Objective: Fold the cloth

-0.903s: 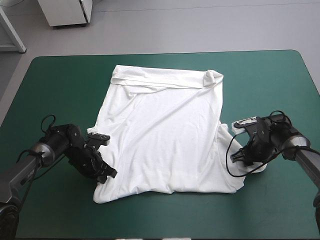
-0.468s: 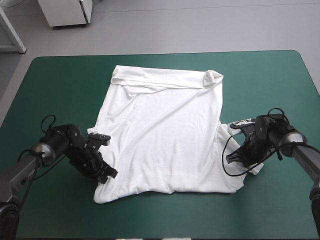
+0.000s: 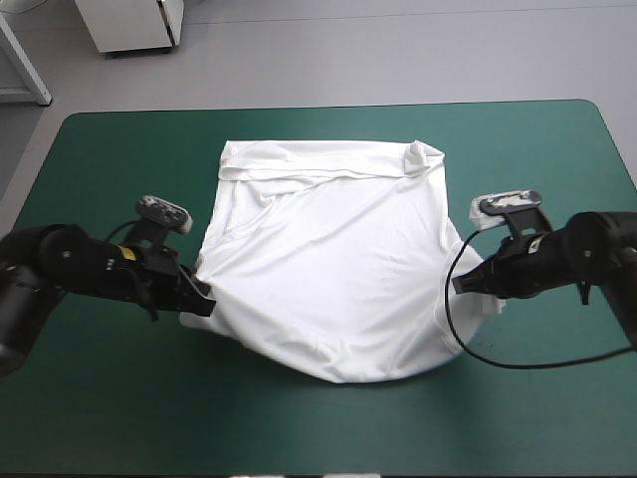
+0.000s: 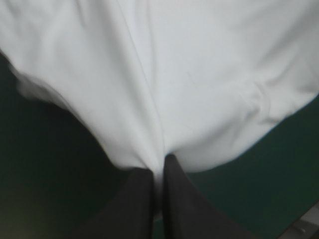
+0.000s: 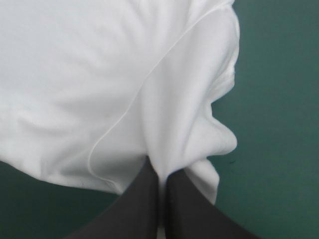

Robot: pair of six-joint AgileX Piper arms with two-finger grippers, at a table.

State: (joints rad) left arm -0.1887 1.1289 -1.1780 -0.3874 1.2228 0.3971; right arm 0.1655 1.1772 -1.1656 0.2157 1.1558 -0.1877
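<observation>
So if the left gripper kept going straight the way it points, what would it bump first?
The T-shirt. The left gripper is shut on its edge, and only more white cloth lies ahead; what lies past it is hidden.

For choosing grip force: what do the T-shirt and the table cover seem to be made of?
T-shirt: probably thin knit cotton or similar, matte white; it drapes in soft folds and fine creases. Table cover: smooth, matte, teal-green, perhaps rubber or vinyl; it lies flat with no visible weave.
</observation>
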